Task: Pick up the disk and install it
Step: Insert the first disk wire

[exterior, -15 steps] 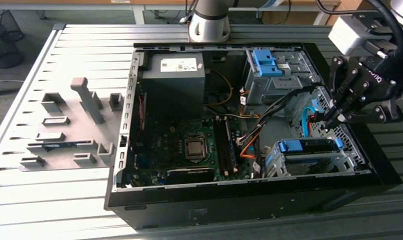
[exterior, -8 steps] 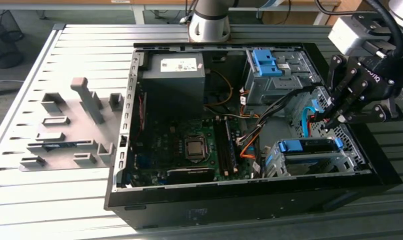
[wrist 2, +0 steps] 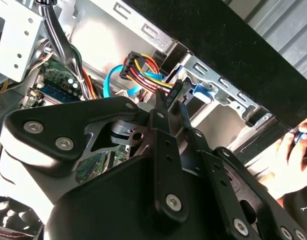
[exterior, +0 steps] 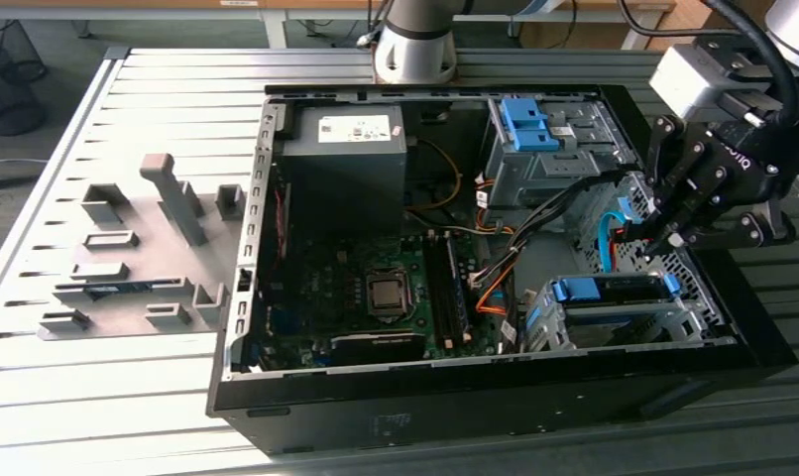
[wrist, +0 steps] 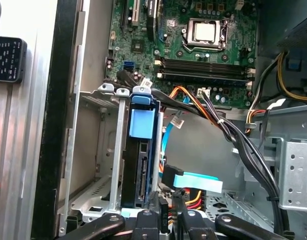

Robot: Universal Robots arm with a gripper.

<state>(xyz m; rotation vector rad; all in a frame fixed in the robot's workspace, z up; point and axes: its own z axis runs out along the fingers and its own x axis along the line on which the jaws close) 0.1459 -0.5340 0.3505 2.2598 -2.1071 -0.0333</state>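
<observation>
The disk (exterior: 621, 290) sits inside the metal drive cage (exterior: 558, 322) at the front corner of the open computer case, on the exterior view's right. Blue plastic runs along its edge. In the first wrist view its dark connector end (wrist: 142, 172) faces the gripper, under a blue latch tab (wrist: 142, 122). My gripper (exterior: 633, 238) hangs just above and behind the cage, among the cables. In both wrist views its fingers (wrist: 169, 210) are close together on a black cable plug (wrist 2: 176, 91) with red and yellow wires. A blue flat cable (wrist: 196, 181) lies beside it.
The case holds a motherboard (exterior: 373, 288), a dark grey power supply box (exterior: 344, 164) and a second cage with a blue latch (exterior: 525, 124). Cable bundles (wrist: 233, 135) cross the middle. Grey fixtures (exterior: 135, 258) stand on the slatted table. A person's hand (wrist 2: 293, 155) is beside the case.
</observation>
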